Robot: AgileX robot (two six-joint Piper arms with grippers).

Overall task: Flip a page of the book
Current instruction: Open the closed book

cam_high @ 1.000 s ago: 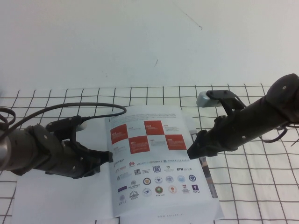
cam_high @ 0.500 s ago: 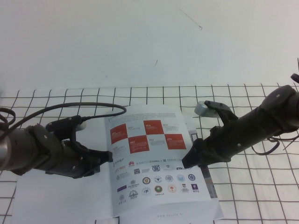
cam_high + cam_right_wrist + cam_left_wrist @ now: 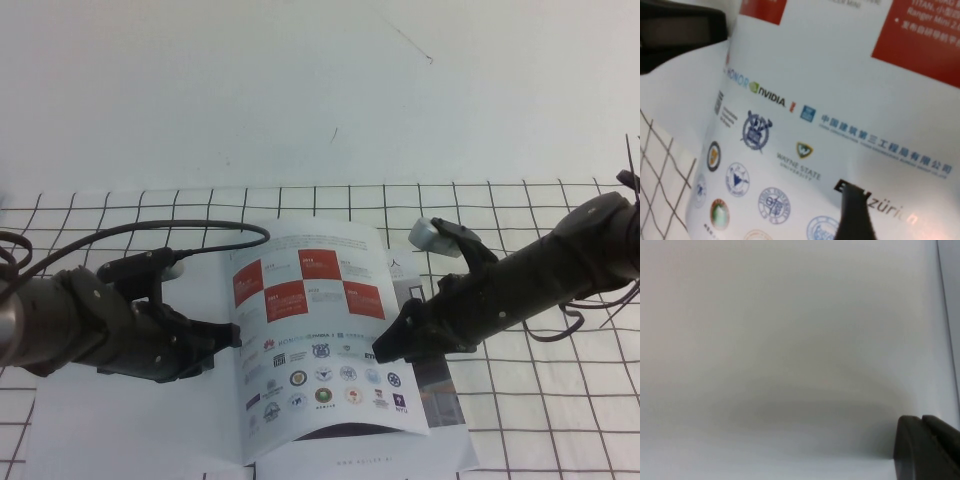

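A: Which step is this?

B: The lift, I'd judge. The right gripper (image 3: 388, 345) is at the right-hand edge of the page (image 3: 320, 345), and that edge stands off the book (image 3: 440, 400), so the sheet bows in a soft curve over what lies below. The right gripper's fingers stand wide; whether they actually pinch the edge I cannot tell, as the tip hides the contact. In the right wrist view two dark fingertips show, one of them close against the logo rows.

A: And the left arm?

B: The left gripper (image 3: 228, 335) sits low on the blank white sheet (image 3: 120, 430) to the left of the spine, seemingly pressing it down. Its fingers are closed; the left wrist view shows just a dark tip (image 3: 927, 447) on bare white paper.

A: Where is the book itself?

B: Flat on the tabletop (image 3: 540, 400), on the white cloth with a black grid, between the two arms, near the front edge.

A: What does the next move call for?

B: Carrying the raised edge up and across toward the left, over the spine, without losing it. The paper is thin, glossy and limp, so it will likely slip or buckle unless the sweep is smooth.

A: Any print visible?

B: Red checker squares above rows of small round logos; a strip of darker print peeks from the page beneath on the right.
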